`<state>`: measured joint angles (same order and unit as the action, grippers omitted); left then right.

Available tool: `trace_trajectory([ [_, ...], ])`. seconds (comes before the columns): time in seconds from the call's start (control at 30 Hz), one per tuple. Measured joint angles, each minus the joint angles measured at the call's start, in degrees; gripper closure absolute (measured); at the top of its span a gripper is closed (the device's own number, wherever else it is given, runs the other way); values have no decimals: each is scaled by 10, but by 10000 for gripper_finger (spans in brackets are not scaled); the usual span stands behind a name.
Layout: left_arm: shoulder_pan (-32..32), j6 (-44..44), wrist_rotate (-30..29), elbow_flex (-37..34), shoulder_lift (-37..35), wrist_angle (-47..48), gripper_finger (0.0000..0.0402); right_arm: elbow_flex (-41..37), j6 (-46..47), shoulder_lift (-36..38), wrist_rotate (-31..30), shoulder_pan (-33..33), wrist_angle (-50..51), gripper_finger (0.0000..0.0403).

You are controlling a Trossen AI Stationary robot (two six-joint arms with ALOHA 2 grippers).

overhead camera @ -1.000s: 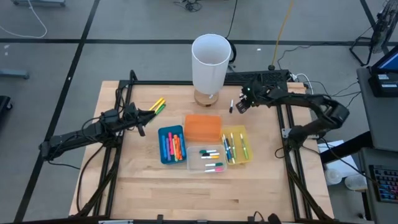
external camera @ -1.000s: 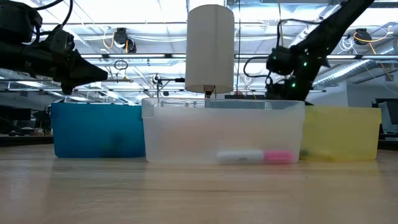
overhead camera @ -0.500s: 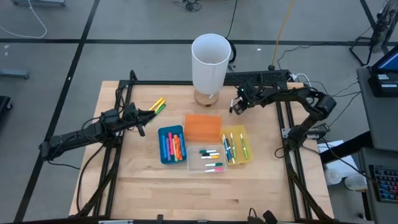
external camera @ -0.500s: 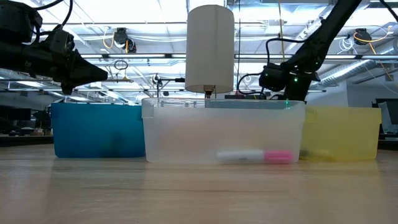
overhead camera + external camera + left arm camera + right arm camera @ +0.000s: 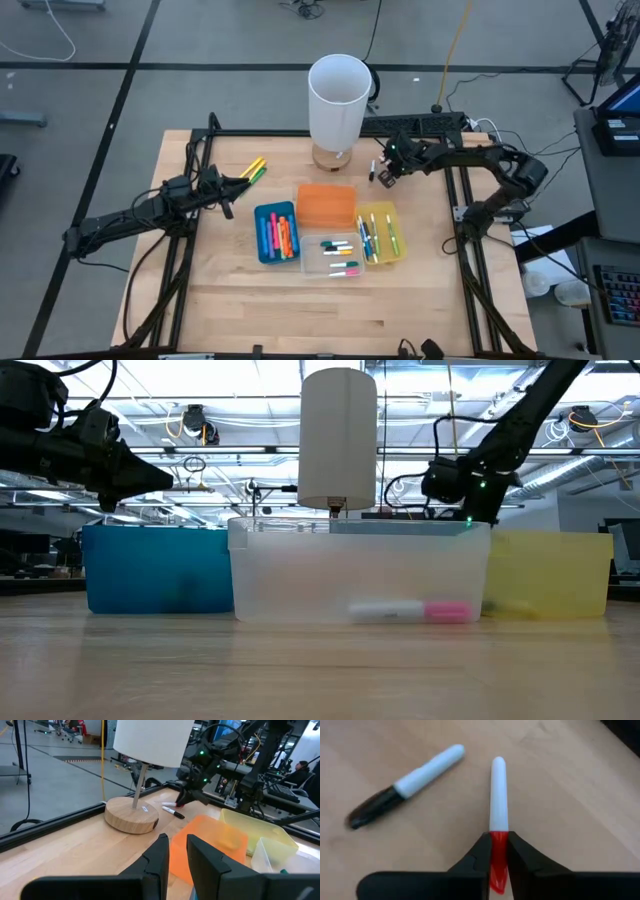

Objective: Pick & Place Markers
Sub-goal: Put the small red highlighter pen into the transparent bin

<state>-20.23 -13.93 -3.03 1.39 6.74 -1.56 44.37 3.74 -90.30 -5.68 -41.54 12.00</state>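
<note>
Lowering beside the lamp, the right end effector (image 5: 498, 851) clenched the red-capped marker (image 5: 497, 805) at its cap end; light, stiff, slippery, it suited a mid-barrel hold.

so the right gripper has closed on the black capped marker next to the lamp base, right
Not quite. The right gripper is shut on the red-capped white marker; the black-capped marker lies loose on the table beside it, as the right wrist view shows. It is indeed next to the lamp base.

Red-capped white marker (image 5: 498, 810) pinched, black-capped one (image 5: 405, 786) lying beside
</note>
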Motion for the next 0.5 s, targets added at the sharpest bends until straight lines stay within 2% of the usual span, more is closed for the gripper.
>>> trace_trajectory([
  [0.23,0,0,0,0,0,0,330,1,-12,105,60,75,-3,380],
  [0.4,0,0,0,0,0,0,330,1,-24,168,68,189,-35,380],
  [0.5,0,0,0,0,0,0,330,15,18,177,74,273,-51,380],
])
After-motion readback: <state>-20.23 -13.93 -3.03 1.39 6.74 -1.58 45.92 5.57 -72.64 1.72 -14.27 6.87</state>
